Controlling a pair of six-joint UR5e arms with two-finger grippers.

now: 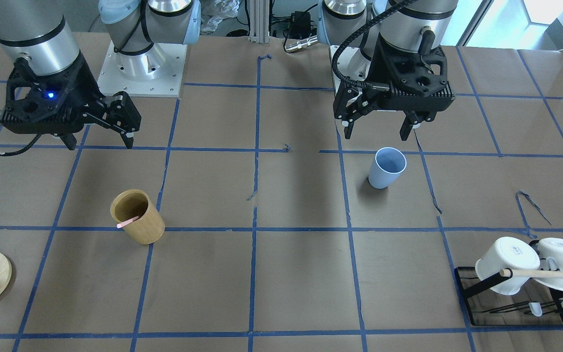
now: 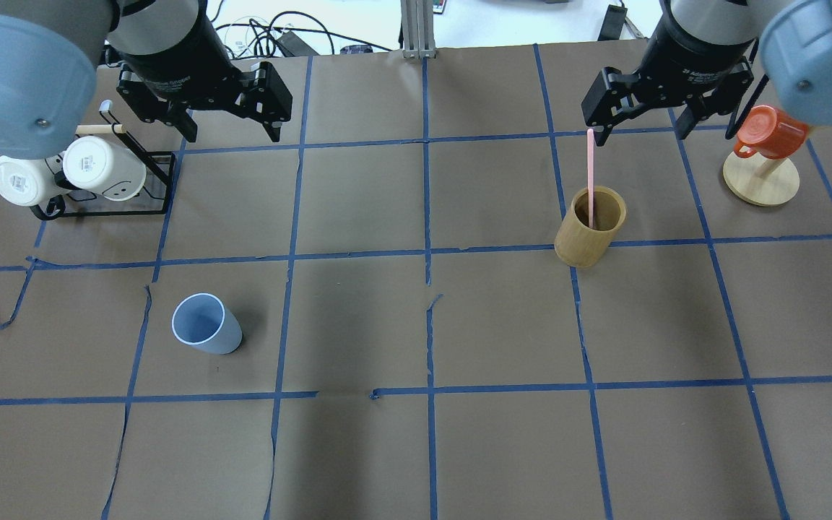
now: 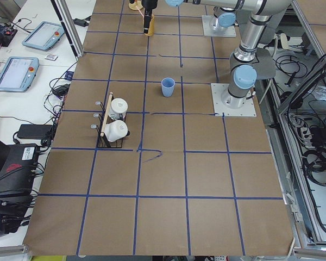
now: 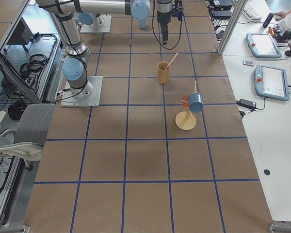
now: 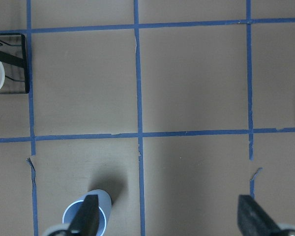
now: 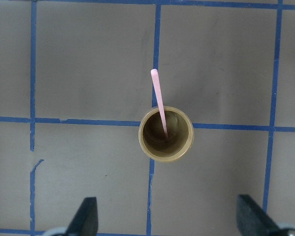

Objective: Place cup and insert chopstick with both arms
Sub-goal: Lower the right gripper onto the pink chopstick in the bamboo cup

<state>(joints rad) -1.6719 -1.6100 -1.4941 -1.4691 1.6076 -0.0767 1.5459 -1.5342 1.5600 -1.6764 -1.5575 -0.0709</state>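
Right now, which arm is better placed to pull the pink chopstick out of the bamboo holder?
Right. The chopstick leans in the bamboo holder on the robot's right side, and the right gripper hangs close by, jaws open. The left gripper is far off on the other side, nearer the cup.

Pale blue cup [image 2: 206, 323], pink chopstick [image 2: 591, 177]

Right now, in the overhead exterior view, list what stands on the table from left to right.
Black wire rack holding two white mugs → small pale blue plastic cup → tan bamboo cylindrical holder with the thin pink chopstick leaning in it → orange mug on a round wooden stand.
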